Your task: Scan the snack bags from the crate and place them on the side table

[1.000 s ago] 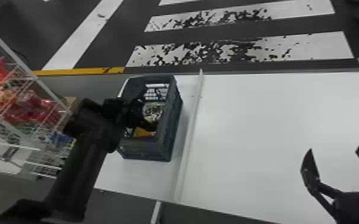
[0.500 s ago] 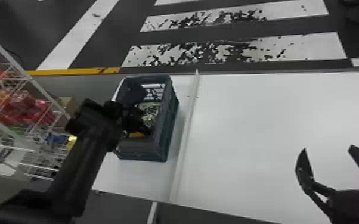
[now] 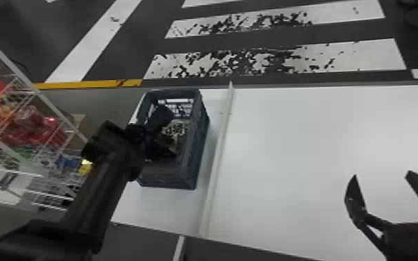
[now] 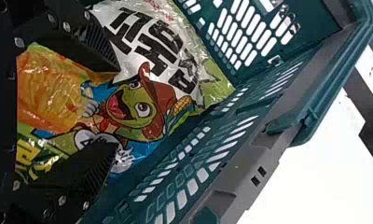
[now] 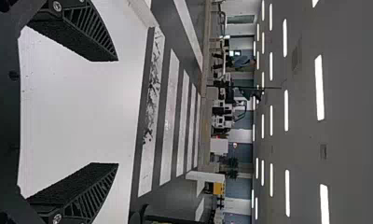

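Over shiny snack bags [image 4: 175,60] in a blue-green plastic crate [image 3: 198,152], the black left gripper [image 3: 170,136] is open; the black right gripper [image 3: 382,174] is too.

A shop-like hall: a snack rack [image 3: 32,86] stands left of the left gripper [image 3: 174,135], strip lights [image 5: 319,87] beyond the right gripper [image 3: 381,175].

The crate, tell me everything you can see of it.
The crate looks like hard plastic, dark teal with grey outer parts, slotted walls and an open top. It stands upright on the white table, left of the pale ridge. Snack bags lie inside; the left claw is in there, open. Whether it touches the walls, I can't tell.
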